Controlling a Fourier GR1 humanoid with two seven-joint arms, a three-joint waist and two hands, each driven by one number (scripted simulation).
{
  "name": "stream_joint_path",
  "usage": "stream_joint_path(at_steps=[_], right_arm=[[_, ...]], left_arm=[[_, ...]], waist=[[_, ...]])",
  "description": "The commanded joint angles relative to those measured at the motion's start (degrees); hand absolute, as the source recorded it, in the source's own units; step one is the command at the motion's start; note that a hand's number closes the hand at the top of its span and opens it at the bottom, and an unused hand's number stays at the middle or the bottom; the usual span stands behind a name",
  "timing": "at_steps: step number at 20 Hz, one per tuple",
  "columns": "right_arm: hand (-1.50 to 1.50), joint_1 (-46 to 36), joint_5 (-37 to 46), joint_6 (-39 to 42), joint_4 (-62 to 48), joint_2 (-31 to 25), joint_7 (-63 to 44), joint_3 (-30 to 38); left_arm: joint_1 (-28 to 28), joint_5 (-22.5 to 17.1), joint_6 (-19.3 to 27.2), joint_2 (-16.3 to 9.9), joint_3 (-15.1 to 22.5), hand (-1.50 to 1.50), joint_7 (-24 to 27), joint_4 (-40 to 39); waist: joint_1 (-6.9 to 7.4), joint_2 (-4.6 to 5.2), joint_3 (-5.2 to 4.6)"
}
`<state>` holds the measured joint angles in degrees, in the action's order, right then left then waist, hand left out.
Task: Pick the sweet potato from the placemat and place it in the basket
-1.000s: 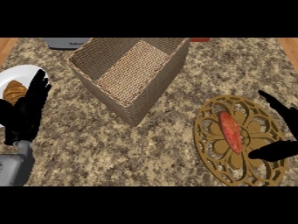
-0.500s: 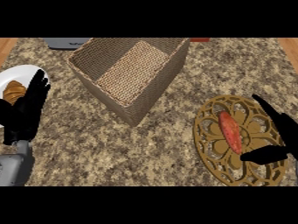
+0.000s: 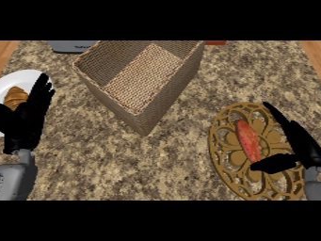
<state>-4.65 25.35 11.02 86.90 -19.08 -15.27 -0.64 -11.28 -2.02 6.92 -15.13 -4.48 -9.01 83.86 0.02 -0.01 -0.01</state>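
Observation:
An orange sweet potato (image 3: 248,140) lies lengthwise on a round golden openwork placemat (image 3: 227,155) at the right of the counter. My right hand (image 3: 300,146) hovers over the placemat's right side, open, its fingers stretched along the potato's right flank and its thumb pointing left below the potato; it does not hold it. A square woven basket (image 3: 136,77) stands at the back centre, its inside bare. My left hand (image 3: 25,117) rests open, fingers up, at the left edge.
A white plate (image 3: 3,89) with a croissant (image 3: 14,96) sits at the left, partly behind my left hand. A grey object (image 3: 72,45) and a red one (image 3: 215,43) lie along the counter's far edge. Wooden floor shows at both sides.
My right hand has shifted down and in over the placemat, closer to the sweet potato, thumb swinging under it. The left hand and the potato have stayed put.

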Motion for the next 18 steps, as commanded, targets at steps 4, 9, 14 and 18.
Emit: stream_joint_path(at_steps=[4, 9, 14, 18], right_arm=[[-1.50, 2.95, 5.70, -0.85, -1.38, 1.13, 1.36, -1.21], [-1.50, -1.37, 6.62, -0.24, -5.55, 2.35, 1.78, 2.08], [-1.50, 0.10, 11.02, -4.68, -10.10, 6.12, 5.95, -1.48], [-1.50, -0.41, 10.57, -1.03, -6.60, 6.01, 1.76, -0.32]], left_arm=[[1.32, 0.01, -2.37, 0.82, -2.00, 0.00, 4.71, -2.48], [0.58, 2.68, -1.11, 2.46, -1.90, 0.00, 3.34, -1.19], [-0.74, 1.59, -2.88, 1.14, -3.21, 0.00, -1.72, 1.12], [2.66, 3.46, -1.92, 3.88, -2.46, 0.00, 1.81, 1.06]], waist=[[-0.12, 0.00, -0.01], [-0.03, 0.00, 0.01], [-0.01, 0.01, 0.01], [-0.07, -0.02, 0.00]])
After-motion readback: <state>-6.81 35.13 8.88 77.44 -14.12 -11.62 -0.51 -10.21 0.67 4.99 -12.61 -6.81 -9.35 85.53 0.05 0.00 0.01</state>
